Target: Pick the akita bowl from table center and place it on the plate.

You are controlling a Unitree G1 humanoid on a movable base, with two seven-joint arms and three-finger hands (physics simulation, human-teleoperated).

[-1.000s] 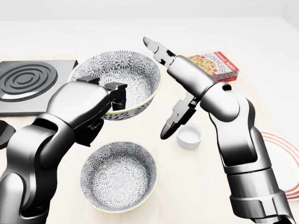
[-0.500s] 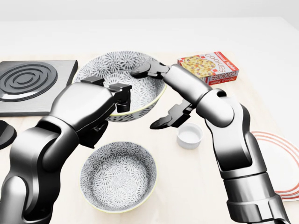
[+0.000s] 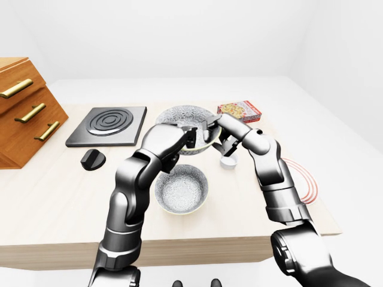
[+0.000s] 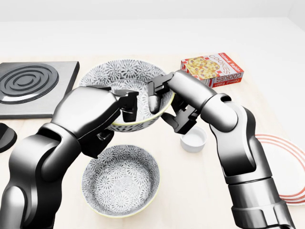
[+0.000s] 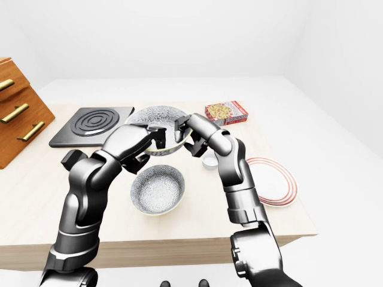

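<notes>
Right, nearest me the near bowl (image 4: pixel 120 180) sits alone on the table (image 4: pixel 200 191), and my left forearm is to the left of it in the head view. Beyond it both hands meet at the far bowl (image 4: pixel 121 76), which is where I am taking hold, mid-table, well apart from the plate (image 5: pixel 269 179).

My left hand (image 4: pixel 95 114) hides the bowl's near-left wall. Its fingers curl at the rim, but the hand's bulk blocks the contact, so I cannot tell whether it grips. My right hand (image 4: pixel 172 98) is clamped on the right rim, with one finger hooked inside and the others under the outer wall. Whether the bowl has left the table I cannot make out.

The cup (image 4: pixel 193 140) stands just beside that hand, partly behind its lower fingers. In the head view the plate is cut off at the right edge.

A second ago the right hand stood spread wide above the rim; half a second ago one finger lay over it. The box (image 4: pixel 213 68) and hob (image 4: pixel 31 86) farther off have not moved.
</notes>
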